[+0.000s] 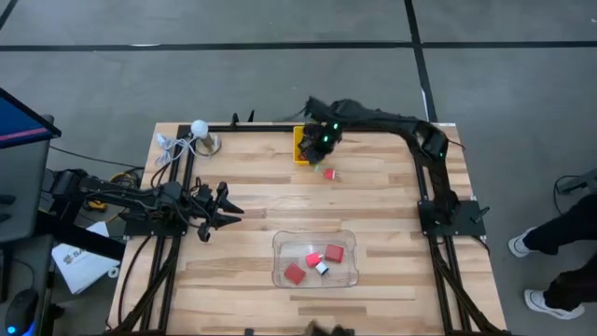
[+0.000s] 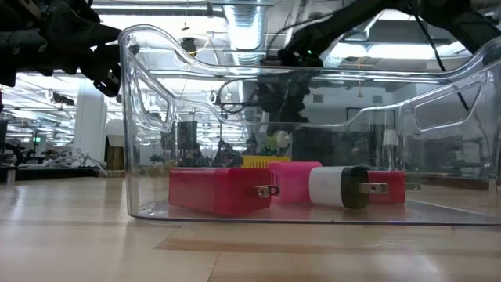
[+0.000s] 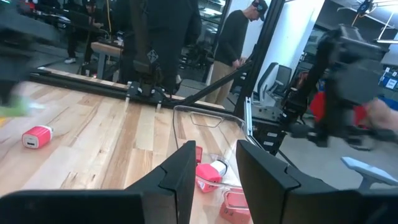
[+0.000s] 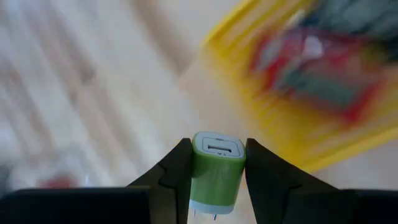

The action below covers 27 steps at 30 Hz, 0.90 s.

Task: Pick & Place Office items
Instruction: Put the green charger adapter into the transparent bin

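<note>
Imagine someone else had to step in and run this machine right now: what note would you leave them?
Right gripper: shut on a green charger plug, just beside the yellow basket at the table's far edge.
Left gripper: holds nothing, jaws part open, waiting at the table's left side.
Done: three red plugs and a black-and-white one lie in the clear tray at the near side.
Left: carry the green plug to the tray; one red plug lies loose on the table near the basket; more items remain in the basket, blurred.
</note>
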Each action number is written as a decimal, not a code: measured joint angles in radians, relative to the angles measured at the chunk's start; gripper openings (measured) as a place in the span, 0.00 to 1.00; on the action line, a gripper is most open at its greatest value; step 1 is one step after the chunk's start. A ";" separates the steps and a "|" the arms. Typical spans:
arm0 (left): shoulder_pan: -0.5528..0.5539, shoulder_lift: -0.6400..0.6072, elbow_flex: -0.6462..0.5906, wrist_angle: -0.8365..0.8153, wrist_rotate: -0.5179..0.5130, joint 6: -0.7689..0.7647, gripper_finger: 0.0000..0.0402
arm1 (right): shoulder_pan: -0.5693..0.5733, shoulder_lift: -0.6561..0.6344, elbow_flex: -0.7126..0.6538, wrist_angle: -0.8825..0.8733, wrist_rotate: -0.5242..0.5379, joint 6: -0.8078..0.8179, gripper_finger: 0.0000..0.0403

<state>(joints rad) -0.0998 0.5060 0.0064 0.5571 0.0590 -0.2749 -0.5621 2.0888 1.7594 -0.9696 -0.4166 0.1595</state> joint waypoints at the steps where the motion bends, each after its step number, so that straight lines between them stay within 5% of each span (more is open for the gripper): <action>1: 0.000 0.000 0.000 0.000 0.000 0.000 0.28 | 0.029 -0.001 -0.001 -0.027 0.000 -0.001 0.27; 14: 0.000 0.000 0.000 0.000 0.000 -0.029 0.28 | 0.457 -0.085 -0.030 -0.083 0.090 0.152 0.27; 21: 0.000 0.015 0.000 0.008 0.000 -0.029 0.28 | 0.731 -0.110 -0.030 -0.011 0.175 0.276 0.27; 27: 0.000 0.025 0.000 0.010 0.000 -0.029 0.28 | 0.858 -0.108 -0.031 -0.005 0.304 0.330 0.27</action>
<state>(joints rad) -0.1001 0.5315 0.0064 0.5667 0.0589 -0.3038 0.2957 1.9812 1.7287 -0.9746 -0.1127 0.4897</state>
